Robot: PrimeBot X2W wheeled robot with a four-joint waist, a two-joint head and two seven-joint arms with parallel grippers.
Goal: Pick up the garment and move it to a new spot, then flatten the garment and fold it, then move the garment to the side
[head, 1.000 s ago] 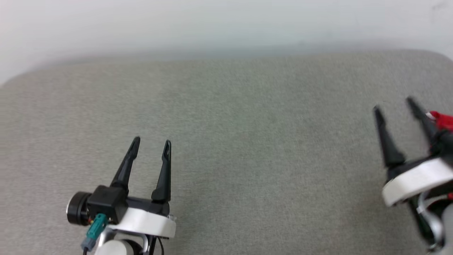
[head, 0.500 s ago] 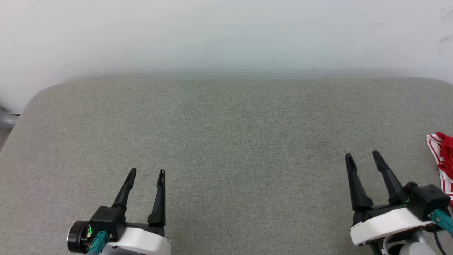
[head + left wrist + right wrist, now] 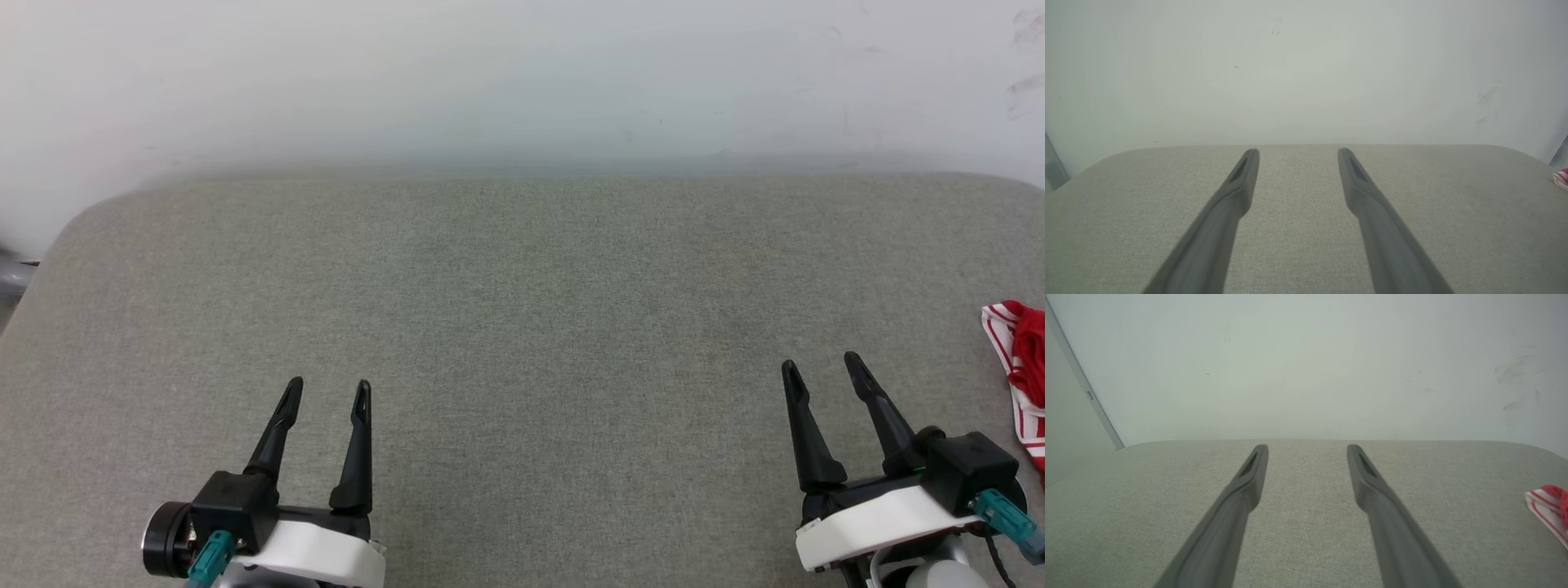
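Grey surface (image 3: 522,310), garment (image 3: 1017,359) right of right gripper (image 3: 820,363)

We see wide open gray mat (image 3: 522,310) ahead of and between our left gripper (image 3: 328,383) and right gripper (image 3: 819,361). The white wall (image 3: 522,73) blocks far ahead. The garment (image 3: 1024,367) lies just right of the right gripper.

Left gripper (image 3: 329,382) and right gripper (image 3: 820,359): long black tapered fingers (image 3: 357,441). White cuffs (image 3: 314,551) carry black blocks (image 3: 237,502) (teal plugs (image 3: 208,557) attached).
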